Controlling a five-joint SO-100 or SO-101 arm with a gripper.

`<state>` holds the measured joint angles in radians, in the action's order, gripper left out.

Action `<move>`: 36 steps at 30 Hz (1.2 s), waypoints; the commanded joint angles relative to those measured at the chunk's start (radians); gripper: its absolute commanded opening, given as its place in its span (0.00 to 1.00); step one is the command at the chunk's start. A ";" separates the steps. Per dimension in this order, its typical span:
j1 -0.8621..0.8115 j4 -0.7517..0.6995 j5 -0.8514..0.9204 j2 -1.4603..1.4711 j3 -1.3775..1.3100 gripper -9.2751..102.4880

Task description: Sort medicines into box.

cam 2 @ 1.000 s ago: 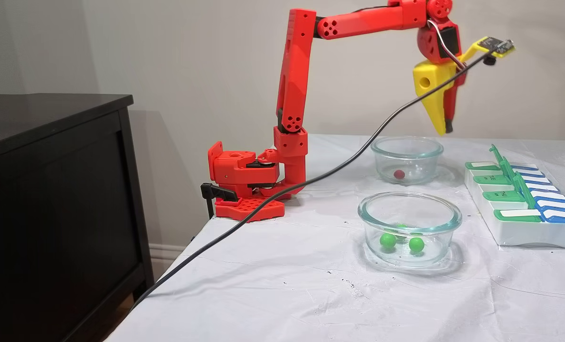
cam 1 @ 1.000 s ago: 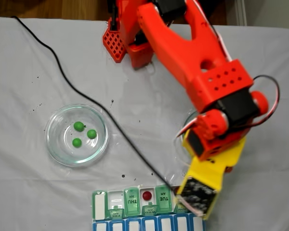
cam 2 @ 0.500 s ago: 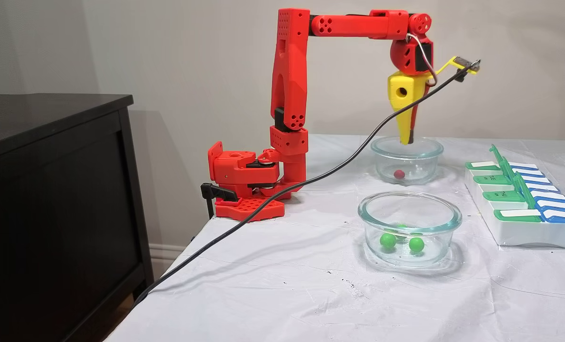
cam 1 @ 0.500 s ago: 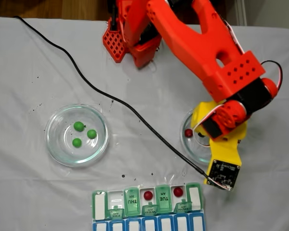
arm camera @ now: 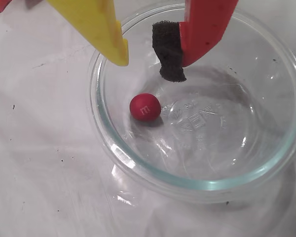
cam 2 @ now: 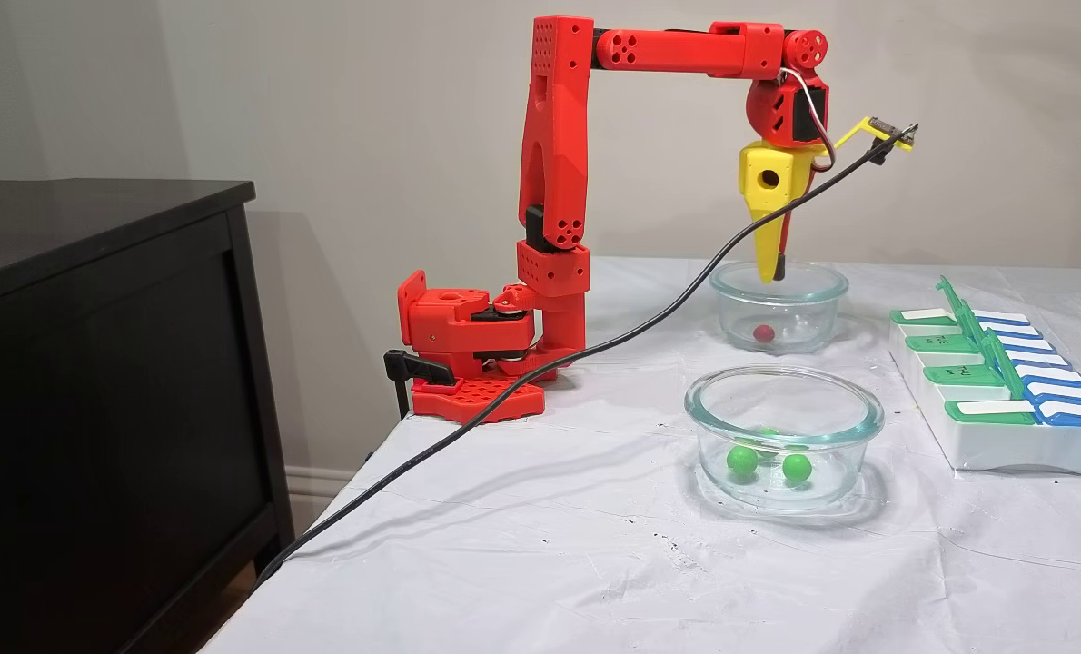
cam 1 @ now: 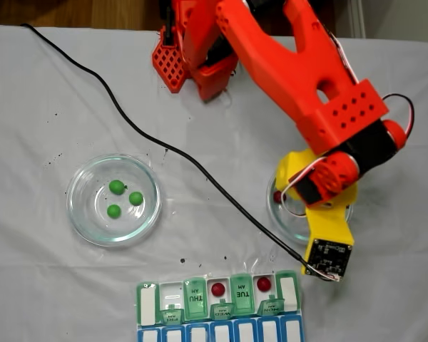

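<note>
My gripper (arm camera: 150, 64) jaws apart above a red medicine (arm camera: 145, 106) in a glass dish (arm camera: 266, 163), box (cam 1: 221, 313) long axis running left-right at the near edge.

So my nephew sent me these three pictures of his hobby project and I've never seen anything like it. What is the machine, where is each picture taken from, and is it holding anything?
It is a small red robot arm bolted to a table edge, ending in a two-finger gripper, one finger yellow, one red.

One fixed camera looks straight down on the table, another stands to the side, and the third rides on the wrist, looking past the fingers.

On the white cloth stand two glass dishes. One dish holds three green balls. The other dish holds one red ball. A weekly pill box lies at the edge with two red balls already in open compartments.

The gripper is open and holds nothing; it hangs just above the red ball's dish.
</note>
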<state>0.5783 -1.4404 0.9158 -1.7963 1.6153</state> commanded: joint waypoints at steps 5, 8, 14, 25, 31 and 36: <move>0.011 -0.005 0.029 0.034 -0.028 0.18; 0.009 0.009 0.041 0.054 -0.031 0.18; -0.020 0.021 0.132 0.109 -0.063 0.20; -0.041 0.040 0.215 0.158 -0.095 0.20; -0.040 0.043 0.232 0.181 -0.086 0.21; -0.044 0.058 0.258 0.212 -0.080 0.21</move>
<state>0.5446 -1.3883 1.1474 -1.5723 1.6015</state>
